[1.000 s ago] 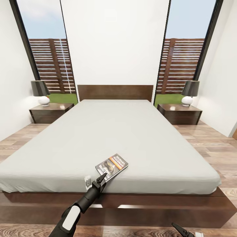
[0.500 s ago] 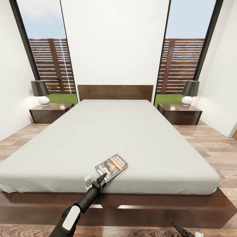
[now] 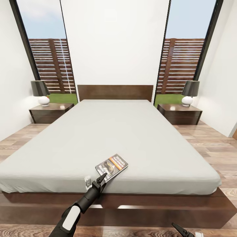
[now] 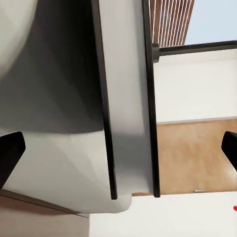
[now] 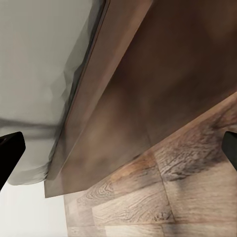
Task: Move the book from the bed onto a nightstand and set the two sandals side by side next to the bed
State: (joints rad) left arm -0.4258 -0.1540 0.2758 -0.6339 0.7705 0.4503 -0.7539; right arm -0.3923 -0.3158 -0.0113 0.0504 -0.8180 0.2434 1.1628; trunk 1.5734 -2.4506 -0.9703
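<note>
I am facing the foot of the large low bed with its light-grey mattress (image 3: 125, 138) and dark brown wooden frame. The small dark paperback book with the orange title band (image 3: 112, 166) is lying flat on the mattress near the foot edge. My left gripper (image 3: 95, 180) is hovering at that edge, its black fingertip (image 3: 101, 178) just beside the book's near corner; its fingers are spread wide apart, grasping nothing. My right gripper (image 3: 184, 230) is hanging low over the wood-plank floor (image 3: 214, 144), fingers likewise parted and empty. A low dark-brown nightstand (image 3: 49, 112) carrying a dark-shaded lamp (image 3: 40, 92) is standing at each side of the flat headboard (image 3: 115, 92).
</note>
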